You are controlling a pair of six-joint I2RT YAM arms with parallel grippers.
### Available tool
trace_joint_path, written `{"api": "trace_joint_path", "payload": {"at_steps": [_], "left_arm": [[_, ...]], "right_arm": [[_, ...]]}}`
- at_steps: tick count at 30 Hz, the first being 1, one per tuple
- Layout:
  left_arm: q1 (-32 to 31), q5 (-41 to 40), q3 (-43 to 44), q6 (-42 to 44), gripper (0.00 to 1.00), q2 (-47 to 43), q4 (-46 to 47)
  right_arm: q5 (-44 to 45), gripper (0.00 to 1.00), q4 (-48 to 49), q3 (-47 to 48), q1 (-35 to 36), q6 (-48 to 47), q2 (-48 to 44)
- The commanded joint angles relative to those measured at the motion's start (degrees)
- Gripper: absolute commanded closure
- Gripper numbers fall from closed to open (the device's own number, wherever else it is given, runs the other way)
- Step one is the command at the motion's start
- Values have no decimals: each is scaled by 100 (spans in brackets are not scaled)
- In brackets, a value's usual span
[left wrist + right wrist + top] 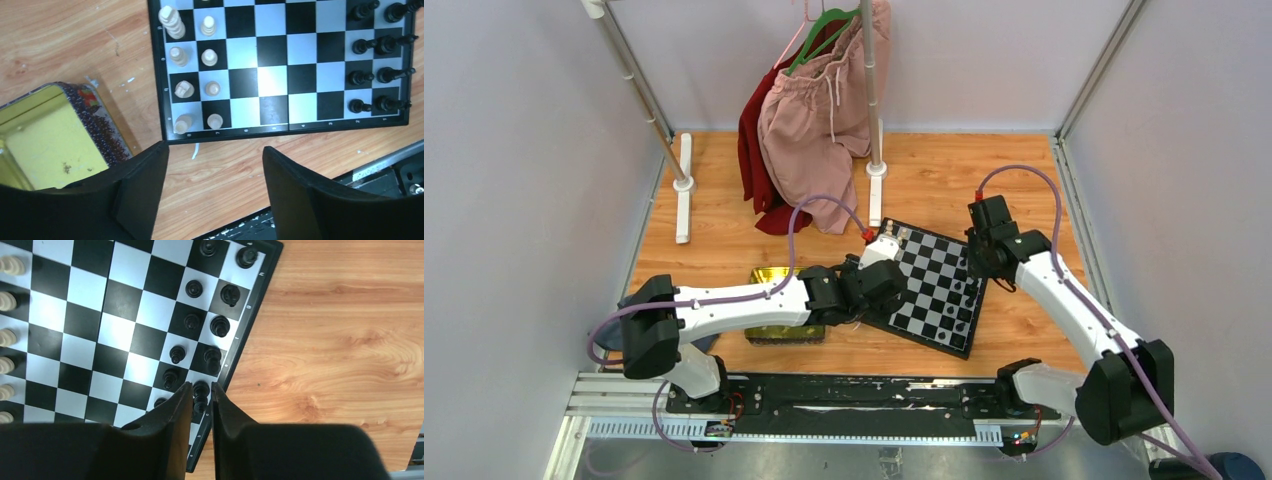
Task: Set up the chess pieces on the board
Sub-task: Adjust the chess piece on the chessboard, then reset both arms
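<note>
Flanking black piece [201, 396], right tool [201, 386], board [120, 300]

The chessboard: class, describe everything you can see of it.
The board is a flat square of black and light grey checks with a thin dark border, slightly glossy. It lies turned at an angle on the wooden table. Cream pieces stand in two rows along one edge, black chess pieces along the opposite edge; the middle squares are bare.
</note>
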Motion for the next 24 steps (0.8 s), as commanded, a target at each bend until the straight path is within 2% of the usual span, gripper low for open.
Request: {"api": "trace_joint_path", "payload": {"at_steps": [1,7,14,19,24], "left_arm": [[85,-523,133,174,20,-319,-339],[550,-1246,-173,320,1,-1104,-513],[1167,-1901,-773,459,0,-1985,-340],[1354,-2609,-1181,560,0,-2400,-252],[1394,-3057,-1718,1009,0,-2980,390]], "right_arm": [[437,67,-226,103,-140,-38,-456],[915,57,102,160,-311,-259,-938],[1443,47,282,307,-455,-665,-1119],[1677,40,345,176,-468,-668,-1362],[1907,34,288,-61,-464,-546,-1694]]}}
